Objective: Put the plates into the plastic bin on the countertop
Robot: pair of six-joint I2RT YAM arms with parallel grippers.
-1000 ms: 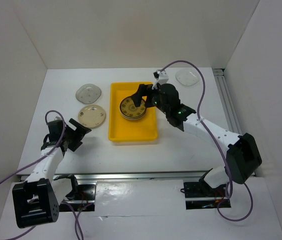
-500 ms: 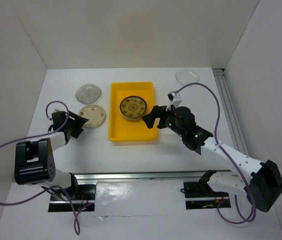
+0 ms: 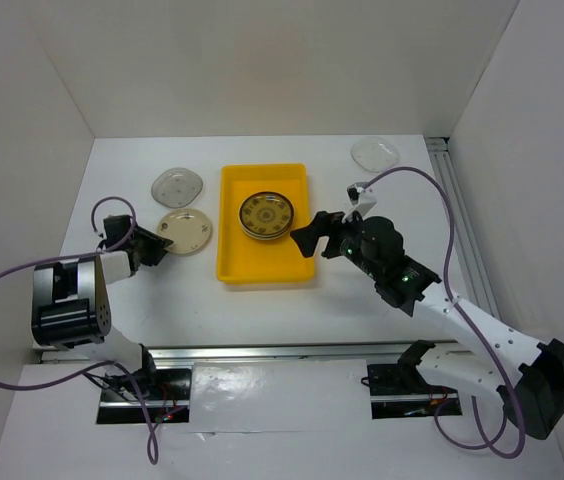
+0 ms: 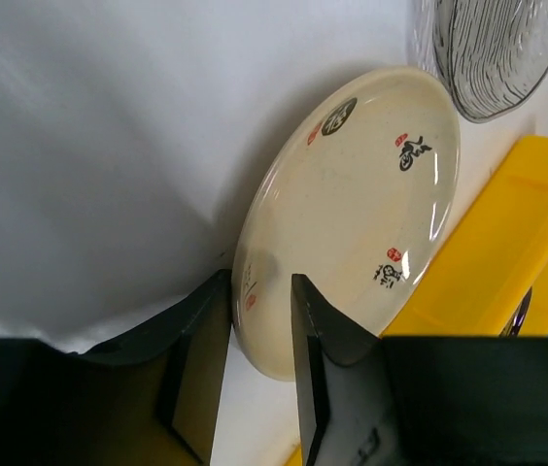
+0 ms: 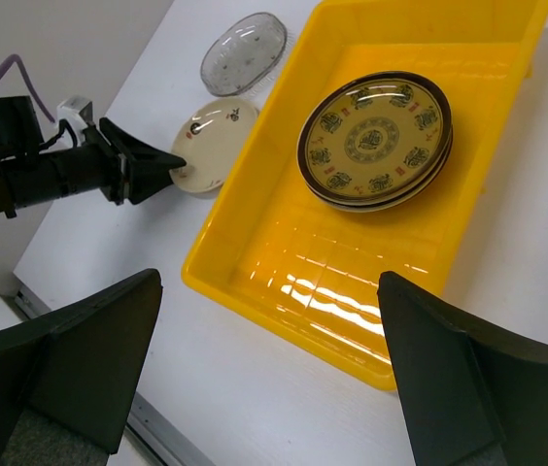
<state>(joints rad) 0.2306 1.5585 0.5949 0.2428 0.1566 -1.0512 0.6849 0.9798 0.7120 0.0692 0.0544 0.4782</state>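
A cream plate lies on the white countertop, left of the yellow plastic bin. My left gripper is closing on the cream plate's near rim, one finger under it and one over it. A stack of dark brown plates with gold pattern rests inside the bin. My right gripper hangs wide open over the bin's right rim, holding nothing. A grey plate lies behind the cream one. A clear plate sits far right.
White walls close in the countertop on three sides. A metal rail runs along the right edge. My left arm's purple cable loops beside the cream plate.
My left gripper reached the cream plate and narrowed onto its rim. My right arm drew back from the brown plates to the bin's right side, still open.
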